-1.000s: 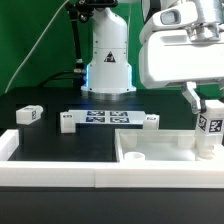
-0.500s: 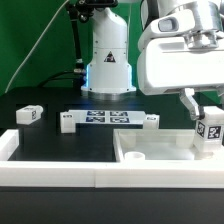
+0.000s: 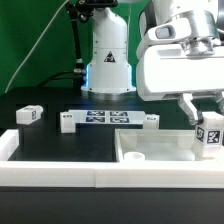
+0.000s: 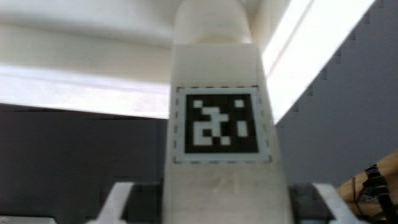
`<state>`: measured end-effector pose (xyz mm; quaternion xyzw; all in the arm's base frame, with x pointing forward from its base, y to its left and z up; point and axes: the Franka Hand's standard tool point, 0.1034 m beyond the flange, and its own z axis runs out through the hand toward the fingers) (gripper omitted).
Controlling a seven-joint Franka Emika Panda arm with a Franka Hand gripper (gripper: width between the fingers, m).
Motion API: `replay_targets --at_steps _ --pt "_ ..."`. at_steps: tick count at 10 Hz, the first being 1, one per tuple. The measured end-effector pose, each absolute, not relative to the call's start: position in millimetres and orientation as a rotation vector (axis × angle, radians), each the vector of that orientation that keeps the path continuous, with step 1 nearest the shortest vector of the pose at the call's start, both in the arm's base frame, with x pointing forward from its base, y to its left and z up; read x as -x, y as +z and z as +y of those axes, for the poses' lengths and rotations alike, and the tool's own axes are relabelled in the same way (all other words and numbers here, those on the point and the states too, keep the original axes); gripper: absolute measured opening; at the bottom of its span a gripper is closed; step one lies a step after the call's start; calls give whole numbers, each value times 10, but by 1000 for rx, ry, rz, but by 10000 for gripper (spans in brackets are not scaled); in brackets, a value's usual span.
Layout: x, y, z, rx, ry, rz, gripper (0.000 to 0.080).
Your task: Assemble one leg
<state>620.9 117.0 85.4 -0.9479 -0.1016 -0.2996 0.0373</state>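
Leg [image 3: 211, 136] stands upright, between the open jaws of the gripper [image 3: 205, 126], in the panel [image 3: 160, 148] corner at the exterior view's right, so seating it seems the step in hand, which calls for gripping it squarely and probably turning it in.

We note bare table [image 3: 60, 142] between marker board [image 3: 108, 119] and near rail [image 3: 60, 176]. Obstacles: loose leg [image 3: 30, 114] far left, base [image 3: 108, 60] far centre, panel [image 3: 150, 150] near right, standing leg [image 3: 210, 134] at its right end.
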Motion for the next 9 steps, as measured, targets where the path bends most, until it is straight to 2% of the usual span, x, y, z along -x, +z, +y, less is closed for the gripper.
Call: replay_targets --at_steps 1,2,3,4,5,9 --pt "-6209 854 1170 2909 -920 -312 366" --pt "-6209 854 1170 2909 -920 -312 509" --pt "-6209 854 1170 2909 -920 -312 604" --pt "-6209 854 1170 2909 -920 -312 604" --pt "-6209 854 1170 2909 -920 -312 640" --pt "-6209 854 1170 2909 -920 -312 649"
